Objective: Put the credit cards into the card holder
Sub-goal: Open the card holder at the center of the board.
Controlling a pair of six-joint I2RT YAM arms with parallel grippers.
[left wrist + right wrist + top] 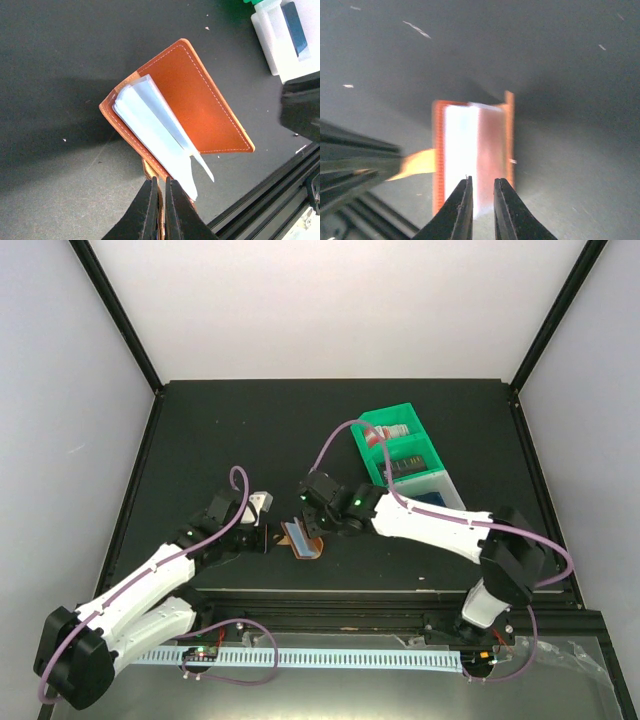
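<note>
Left claw grips the holder by its tab. Right claw, nearly closed, points up the frame along the holder's long side; I cannot tell if it grips.

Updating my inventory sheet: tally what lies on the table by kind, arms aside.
Brown leather card holder: 1
Green-and-white divided tray: 1
Card groups in its compartments: 3 (red-and-white cards, dark cards, blue cards); per-group count unclear
Total: 5
</note>
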